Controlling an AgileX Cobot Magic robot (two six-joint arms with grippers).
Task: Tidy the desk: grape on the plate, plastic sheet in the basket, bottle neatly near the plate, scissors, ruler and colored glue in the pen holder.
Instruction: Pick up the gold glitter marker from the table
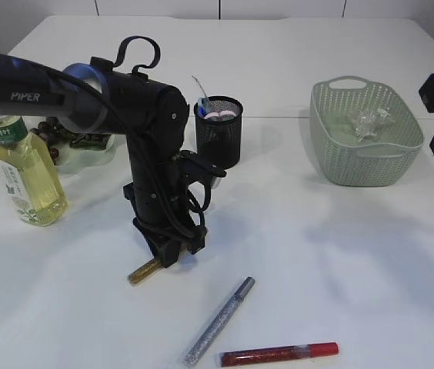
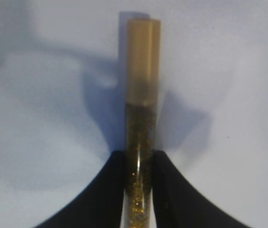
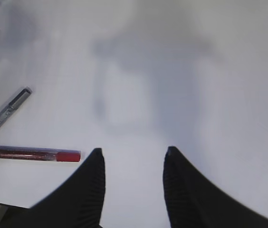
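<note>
A slip is the main risk: the gold glue tube (image 2: 142, 118) is caught around its middle only, so it could be tilted or dropped once lifted from the worktop (image 1: 340, 261), and the pen holder (image 1: 218, 131) could be knocked if the tube is brought in askew. The tube is seen lying flat between the left fingers (image 2: 110, 190), which are closed tightly against both its sides, its capped end pointing away. Further right, the silver tube (image 1: 218, 321) and red tube (image 1: 278, 354) are left on the worktop. The right fingers (image 3: 89, 190) are held apart, empty, well above it
</note>
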